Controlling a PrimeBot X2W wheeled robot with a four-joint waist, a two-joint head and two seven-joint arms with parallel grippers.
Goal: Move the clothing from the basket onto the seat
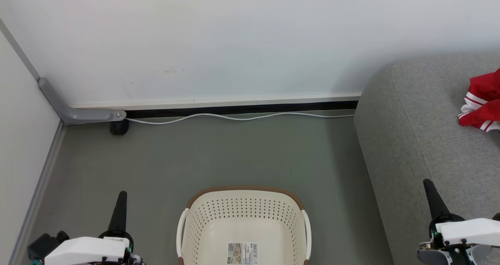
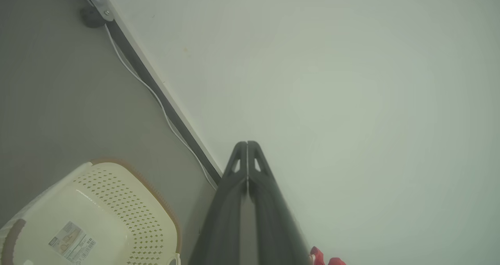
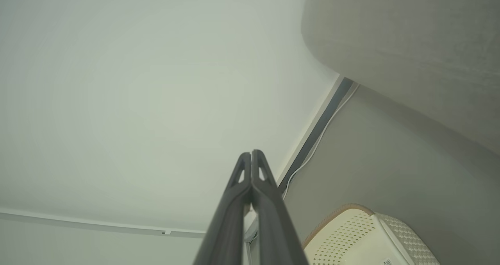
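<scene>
Left fingers (image 2: pixel 243 149) pressed together, gripping nothing; right fingers (image 3: pixel 246 158) likewise. Head view puts them in the bottom corners, left over the floor (image 1: pixel 234 151), right against the sofa (image 1: pixel 410 120) front. Basket (image 1: pixel 242 188) on the floor between them, bottom bare around a paper label (image 1: pixel 242 253), near half cut off. Red clothing (image 1: pixel 482 101) lies on the sofa, cropped at the right edge; garment count unclear. Left wrist view catches a red scrap at its bottom edge. White cable (image 1: pixel 242 117) runs along the wall.

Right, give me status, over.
Hands shut, empty: left hand, right hand. Red clothing on the seat; basket bare where visible. White cable by the wall, off the path.
</scene>
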